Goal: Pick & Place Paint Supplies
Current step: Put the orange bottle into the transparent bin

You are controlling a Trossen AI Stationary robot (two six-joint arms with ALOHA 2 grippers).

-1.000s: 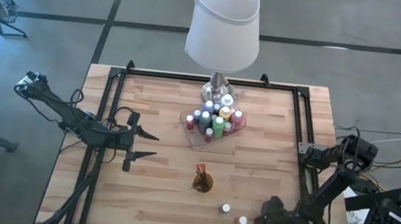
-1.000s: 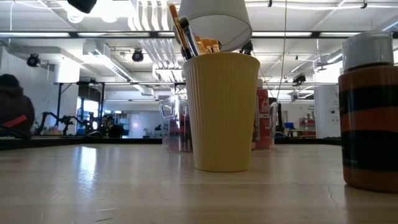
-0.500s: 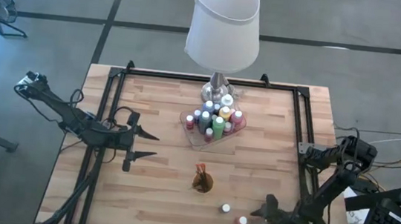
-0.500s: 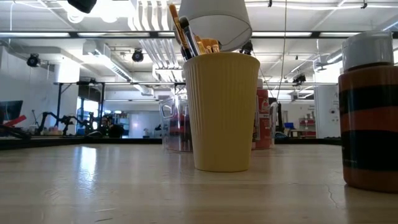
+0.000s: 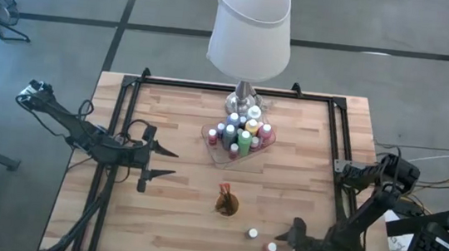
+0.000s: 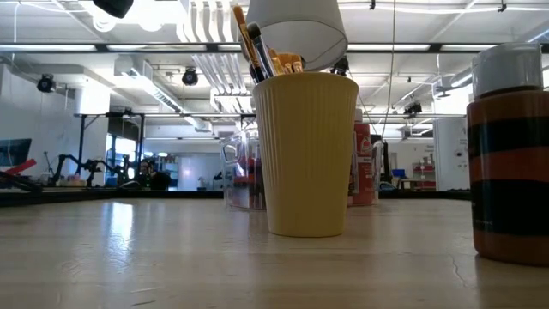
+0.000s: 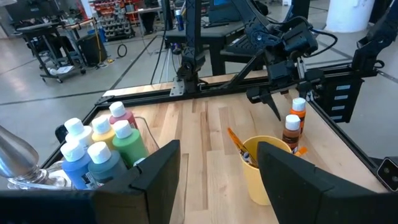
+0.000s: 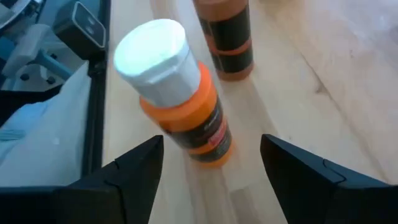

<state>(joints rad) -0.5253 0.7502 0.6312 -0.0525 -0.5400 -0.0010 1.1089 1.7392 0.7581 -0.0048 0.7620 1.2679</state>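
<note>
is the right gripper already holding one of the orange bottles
No. The right gripper is open around the near orange bottle, its fingers apart on either side.

A cluster of small white-capped paint bottles [image 5: 239,133] stands upright mid-table. 2 orange white-capped bottles [image 5: 253,233] stand apart near the front edge. Thin dark-handled brushes [image 6: 257,47] stand upright, bristles up, between both groups.

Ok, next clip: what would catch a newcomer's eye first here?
Probably the big white lamp at the table's far edge, with a clear tray crowded with paint bottles just in front of its base. Next, the right gripper, fingers open, reaching an orange bottle near the front right corner, a second orange bottle beside it. A yellow cup of brushes stands mid-table; the left gripper waits open at the left.
</note>
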